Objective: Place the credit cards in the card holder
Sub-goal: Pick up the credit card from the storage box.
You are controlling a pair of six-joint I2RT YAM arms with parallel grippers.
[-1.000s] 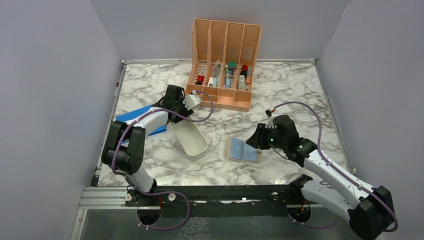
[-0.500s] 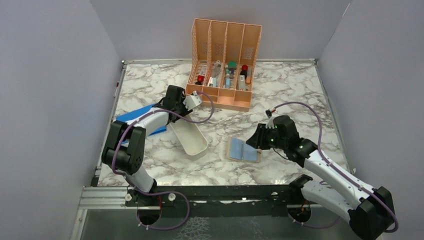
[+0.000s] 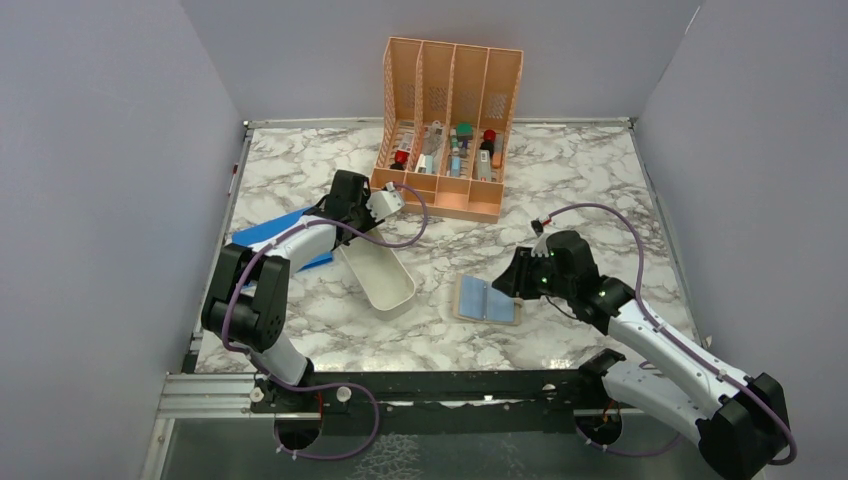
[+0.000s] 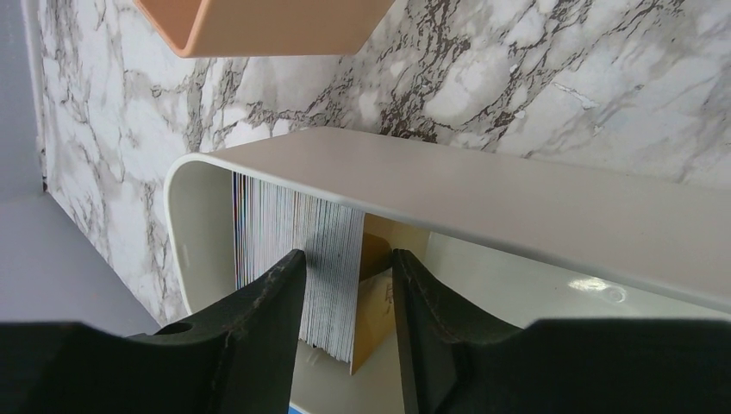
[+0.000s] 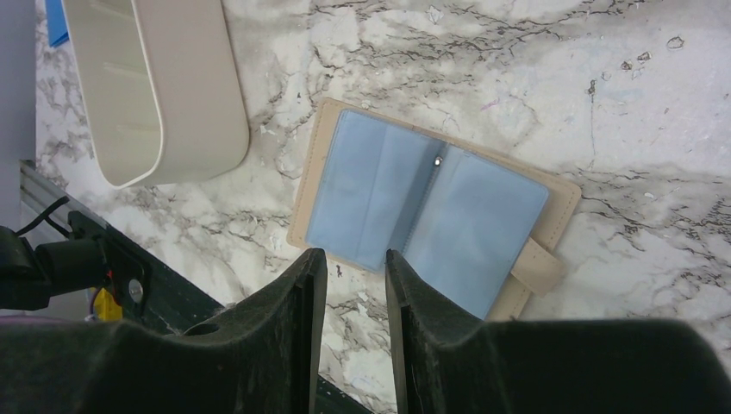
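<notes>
The credit cards (image 4: pixel 297 250) stand on edge as a thick stack in the far end of a white oblong tray (image 4: pixel 517 194), with a gold-yellow card (image 4: pixel 379 297) at the stack's right side. My left gripper (image 4: pixel 347 256) is open, its fingers on either side of the gold card and the nearest cards; in the top view it (image 3: pixel 347 232) sits at the tray's far end. The tan card holder (image 5: pixel 431 203) lies open on the marble, blue inner sleeves up. My right gripper (image 5: pixel 352 254) hovers over its near edge, jaws slightly apart and empty; the top view shows the gripper (image 3: pixel 512 283) beside the holder (image 3: pixel 487 299).
An orange slotted rack (image 3: pixel 450 120) with small items stands at the back. A large blue flat sheet (image 3: pixel 272 233) lies under the left arm. The white tray (image 3: pixel 380 275) lies left of the holder. Grey walls enclose the table on three sides.
My left wrist has stayed over the tray's far end. The right arm and the card holder have not moved.
</notes>
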